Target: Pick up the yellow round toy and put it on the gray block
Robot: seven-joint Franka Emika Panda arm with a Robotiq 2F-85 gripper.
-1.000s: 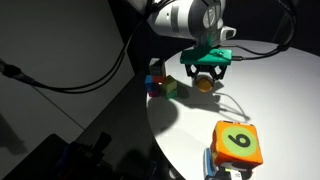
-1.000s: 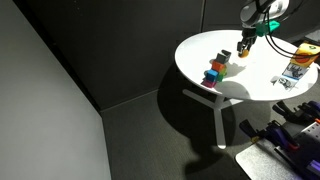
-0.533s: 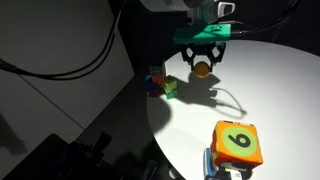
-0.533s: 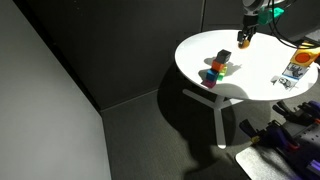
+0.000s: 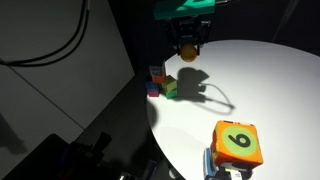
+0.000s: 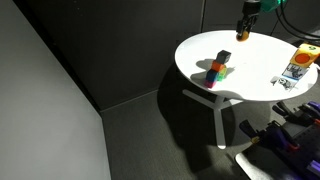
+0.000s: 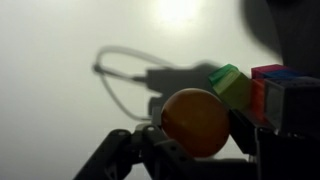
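Hanging above the white counter (image 5: pixel 270 90), the gripper (image 5: pixel 188 46) is closed partway on the yellow round toy (image 5: pixel 188 53), its fingers pressed against either side of the one ball. The wrist view shows the toy up close, with one green block (image 7: pixel 232 86) and one red block (image 7: pixel 268 88) below it. The exterior views show the small blocks (image 6: pixel 216 71) only as a tight cluster, but the gray block can be told apart there. One large orange cube (image 5: pixel 237 143) sits well apart.
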